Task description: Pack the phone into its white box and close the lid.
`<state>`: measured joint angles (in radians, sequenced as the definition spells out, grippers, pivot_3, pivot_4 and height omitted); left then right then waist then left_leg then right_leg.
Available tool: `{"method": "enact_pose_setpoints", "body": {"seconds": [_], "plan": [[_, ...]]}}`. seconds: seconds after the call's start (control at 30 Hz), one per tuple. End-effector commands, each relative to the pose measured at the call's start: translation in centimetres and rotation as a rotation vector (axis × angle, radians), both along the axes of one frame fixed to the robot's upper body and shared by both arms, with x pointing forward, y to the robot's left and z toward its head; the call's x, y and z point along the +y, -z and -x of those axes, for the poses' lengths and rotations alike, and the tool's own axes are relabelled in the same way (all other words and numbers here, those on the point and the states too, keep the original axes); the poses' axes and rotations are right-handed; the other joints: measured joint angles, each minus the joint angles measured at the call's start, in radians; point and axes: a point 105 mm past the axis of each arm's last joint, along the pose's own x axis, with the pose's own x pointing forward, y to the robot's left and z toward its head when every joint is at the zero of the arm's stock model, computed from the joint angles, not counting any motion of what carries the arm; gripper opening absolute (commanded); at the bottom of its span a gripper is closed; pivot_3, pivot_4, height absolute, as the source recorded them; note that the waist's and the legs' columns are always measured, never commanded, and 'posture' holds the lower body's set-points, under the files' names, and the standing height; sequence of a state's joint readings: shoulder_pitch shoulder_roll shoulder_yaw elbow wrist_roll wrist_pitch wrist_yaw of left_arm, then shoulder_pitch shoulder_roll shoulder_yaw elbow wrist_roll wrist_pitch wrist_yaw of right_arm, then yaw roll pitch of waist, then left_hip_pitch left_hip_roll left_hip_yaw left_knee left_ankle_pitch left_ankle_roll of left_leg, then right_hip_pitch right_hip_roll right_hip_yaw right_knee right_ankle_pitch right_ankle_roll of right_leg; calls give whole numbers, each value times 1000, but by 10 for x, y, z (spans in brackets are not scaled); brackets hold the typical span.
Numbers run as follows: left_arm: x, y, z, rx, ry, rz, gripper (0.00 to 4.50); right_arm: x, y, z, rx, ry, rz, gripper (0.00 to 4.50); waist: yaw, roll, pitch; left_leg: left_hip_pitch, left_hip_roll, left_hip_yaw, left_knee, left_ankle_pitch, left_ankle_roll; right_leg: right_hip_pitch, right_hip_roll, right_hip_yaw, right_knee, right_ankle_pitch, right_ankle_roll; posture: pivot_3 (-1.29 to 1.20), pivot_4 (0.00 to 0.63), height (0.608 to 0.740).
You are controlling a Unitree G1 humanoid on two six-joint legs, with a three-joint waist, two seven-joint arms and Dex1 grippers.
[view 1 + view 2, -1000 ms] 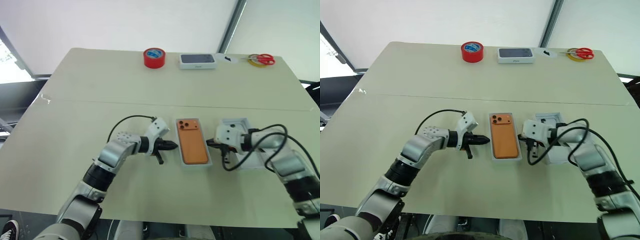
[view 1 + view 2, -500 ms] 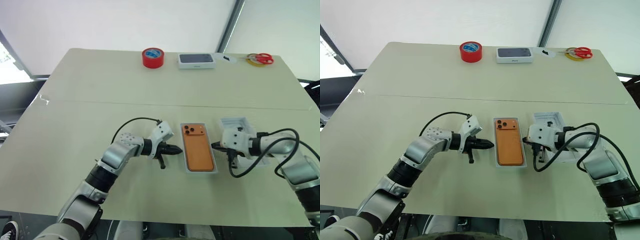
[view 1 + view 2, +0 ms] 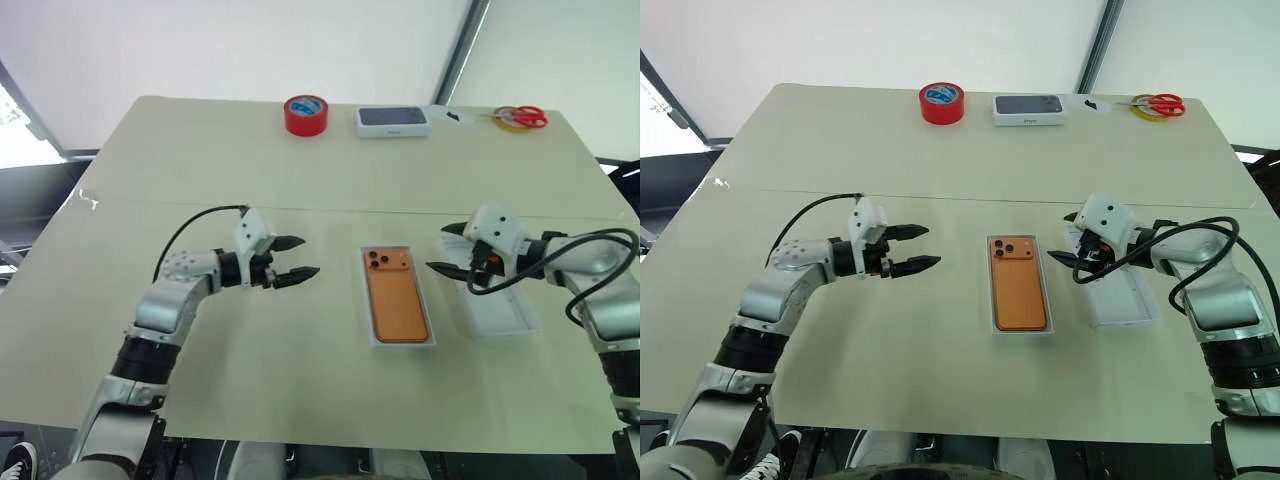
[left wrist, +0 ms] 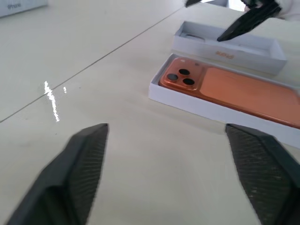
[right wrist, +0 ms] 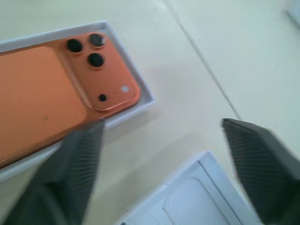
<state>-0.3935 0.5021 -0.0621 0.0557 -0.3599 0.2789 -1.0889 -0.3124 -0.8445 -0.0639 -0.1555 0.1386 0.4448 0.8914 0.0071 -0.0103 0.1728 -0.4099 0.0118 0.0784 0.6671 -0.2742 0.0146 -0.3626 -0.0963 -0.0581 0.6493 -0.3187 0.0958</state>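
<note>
Tabletop (image 3: 200,160) with both arms raised over its near half. The left claw (image 3: 291,257) stands with its two black fingers spread apart and grips nothing; it points toward the centre of the scene. The phone (image 3: 394,297) lies camera-side up inside the white box (image 3: 401,344), ahead of the left claw's tips and well apart from them, with bare tabletop between. In the left wrist view the phone's three dark lenses face up at the box end nearer that claw's left finger (image 4: 70,173).

The right claw (image 3: 446,249) also stands with fingers apart and empty, pointing toward the left claw across the phone. The white box sits just beside and below its tips, not touched by them. The lid (image 3: 496,305) lies open side up on the tabletop directly beneath and behind the right claw, parallel to the white box and close beside it, not touching.

Beyond both claws, along the far edge of the tabletop: a red tape roll (image 3: 308,114), a white box with a dark top (image 3: 394,121), and red-handled scissors (image 3: 522,118) resting on a yellow ring.
</note>
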Motion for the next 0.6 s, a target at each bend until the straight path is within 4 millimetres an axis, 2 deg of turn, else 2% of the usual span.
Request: {"method": "enact_pose_setpoints", "body": {"seconds": [0.03, 0.1, 0.2, 0.27, 0.47, 0.6], "plan": [[16, -16, 11, -87, 37, 25, 4479, -5, -5, 12, -18, 98, 13, 4500, 2, 0, 0, 0, 0, 0, 0, 0, 0, 0, 0, 0, 0, 0, 0, 0, 150, 730], [26, -18, 14, -135, 21, 20, 4479, -13, 0, 19, 23, 231, -51, 4500, 3, 0, 0, 0, 0, 0, -1, 0, 0, -1, 0, 0, 0, 0, 0, 0, 150, 730], [35, -20, 25, -213, 25, -4, 4479, -5, 16, 43, 134, 258, -45, 4500, 2, 1, 0, -1, 0, 0, -1, 0, 0, -1, -1, 0, 0, 0, 0, 0, 150, 730], [36, -18, 33, -229, 49, -19, 4479, -7, 21, 50, 185, 300, -58, 4500, -1, 1, 0, -1, 0, 0, -1, 0, 0, -1, -1, 1, 0, 0, 0, 0, 150, 730], [43, -17, 49, -264, 88, -61, 4479, -2, 24, 61, 342, 365, -86, 4500, -18, 1, 0, -1, 0, 0, -3, -4, 6, -3, -2, 1, 0, 0, -1, 0, 150, 730], [42, -19, 56, -275, 109, -65, 4479, -1, 25, 55, 484, 469, -174, 4500, -24, 2, 1, -2, 0, 0, -3, -4, 6, -4, -2, 1, -1, 0, -1, 0, 150, 730]]}}
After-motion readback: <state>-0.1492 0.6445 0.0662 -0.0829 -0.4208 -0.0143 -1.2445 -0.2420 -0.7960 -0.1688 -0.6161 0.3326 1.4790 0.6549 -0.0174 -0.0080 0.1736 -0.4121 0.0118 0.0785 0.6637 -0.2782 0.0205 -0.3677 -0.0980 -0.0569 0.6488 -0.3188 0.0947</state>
